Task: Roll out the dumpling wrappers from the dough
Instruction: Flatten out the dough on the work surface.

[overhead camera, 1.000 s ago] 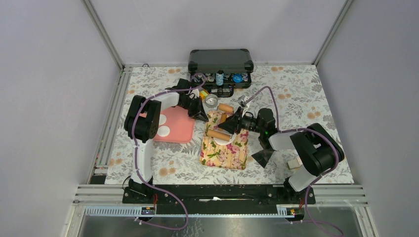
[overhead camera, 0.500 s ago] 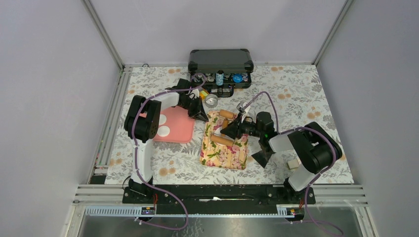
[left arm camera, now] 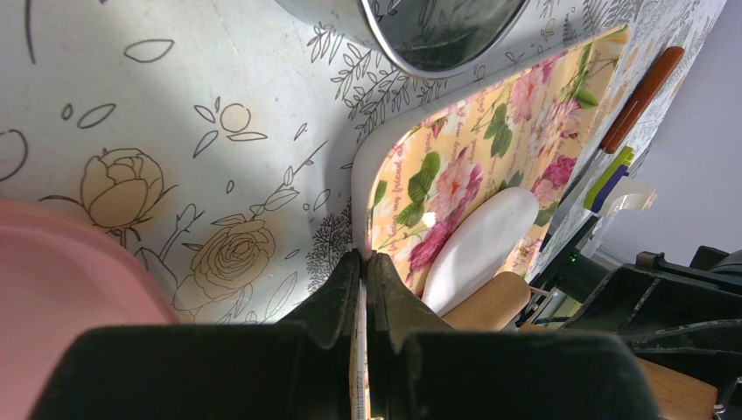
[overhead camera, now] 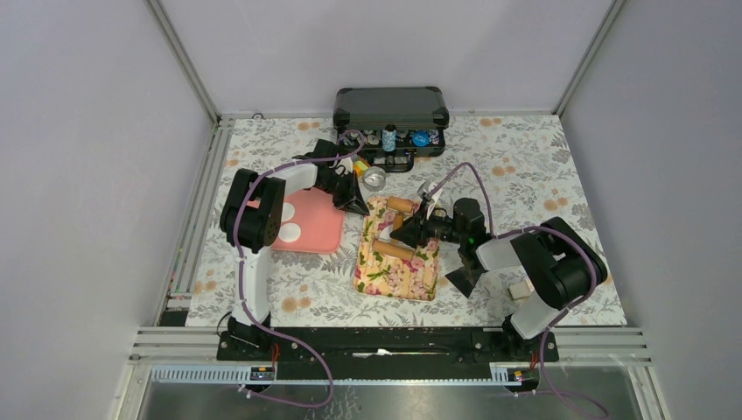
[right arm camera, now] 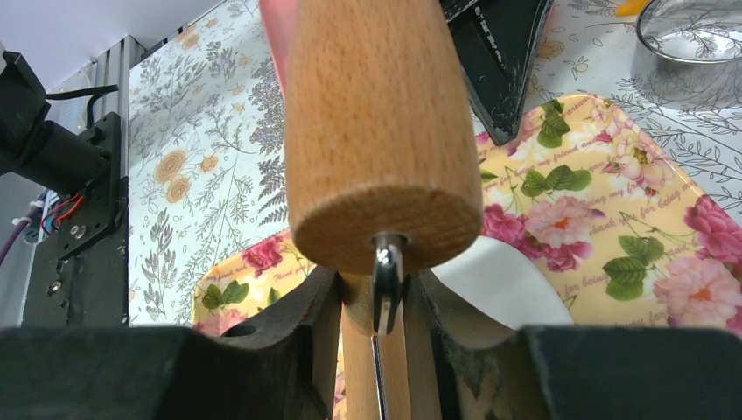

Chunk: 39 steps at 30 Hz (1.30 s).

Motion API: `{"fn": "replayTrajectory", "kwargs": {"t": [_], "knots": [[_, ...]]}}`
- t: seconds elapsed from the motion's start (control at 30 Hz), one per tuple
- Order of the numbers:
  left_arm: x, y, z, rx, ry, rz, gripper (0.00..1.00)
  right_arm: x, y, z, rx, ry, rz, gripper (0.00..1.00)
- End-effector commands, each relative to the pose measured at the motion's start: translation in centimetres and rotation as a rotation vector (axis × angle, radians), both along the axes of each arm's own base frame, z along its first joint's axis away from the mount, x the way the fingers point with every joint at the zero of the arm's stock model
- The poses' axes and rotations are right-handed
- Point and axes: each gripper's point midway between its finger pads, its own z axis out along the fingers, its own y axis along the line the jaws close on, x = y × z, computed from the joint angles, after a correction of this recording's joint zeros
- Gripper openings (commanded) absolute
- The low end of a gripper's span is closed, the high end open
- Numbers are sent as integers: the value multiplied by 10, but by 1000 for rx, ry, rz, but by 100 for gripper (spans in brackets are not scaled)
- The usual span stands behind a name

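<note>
A flattened white piece of dough (left arm camera: 482, 246) (right arm camera: 507, 282) lies on the floral tray (overhead camera: 409, 273). A wooden rolling pin (overhead camera: 394, 249) (right arm camera: 380, 131) rests across the tray just near of the dough (overhead camera: 385, 234). My right gripper (overhead camera: 411, 231) (right arm camera: 376, 302) is shut on its wooden handle. My left gripper (overhead camera: 359, 207) (left arm camera: 366, 259) is shut on the floral tray's rim (left arm camera: 359, 188) at its far left corner. Two flat white dumpling wrappers (overhead camera: 290, 213) (overhead camera: 291, 233) lie on the pink tray (overhead camera: 319, 226).
A round silver tin (overhead camera: 374, 178) (left arm camera: 437, 31) stands just beyond the floral tray. An open black case (overhead camera: 391, 118) with small items sits at the back. A small white-and-green block (overhead camera: 521, 289) lies by the right arm's base. The rolling pin's second wooden roller (overhead camera: 401, 204) is up in the air over the tray's far edge.
The right gripper drew the rolling pin toward the near side across the dough, then held still. The left gripper has stayed clamped on the tray's rim.
</note>
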Motion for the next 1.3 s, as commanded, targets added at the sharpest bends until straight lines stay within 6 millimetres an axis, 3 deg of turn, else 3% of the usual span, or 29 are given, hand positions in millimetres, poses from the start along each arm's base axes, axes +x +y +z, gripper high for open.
{"fn": "replayTrajectory", "kwargs": {"t": [0.0,0.43,0.73,0.83,0.9,1.03,1.1,1.17,1.27], "knots": [[5,3,3,3,-38,8,0,-38,-20,-65,-179,187,34,0],[5,3,4,3,-41,9,0,-55,-11,-63,-185,176,119,0],[5,3,4,0,-40,8,0,-64,-3,-48,-136,175,183,0],[5,3,5,0,-43,9,0,-66,6,-25,-66,156,227,0],[5,3,6,-2,-45,9,0,-61,14,4,5,137,231,0],[5,3,6,-1,-46,9,0,-31,26,76,160,74,159,0],[6,3,6,2,-47,11,0,-12,24,103,230,54,93,0],[6,4,6,5,-47,12,0,6,21,117,270,53,21,0],[6,5,4,12,-46,14,0,29,14,108,262,80,-99,0]]}}
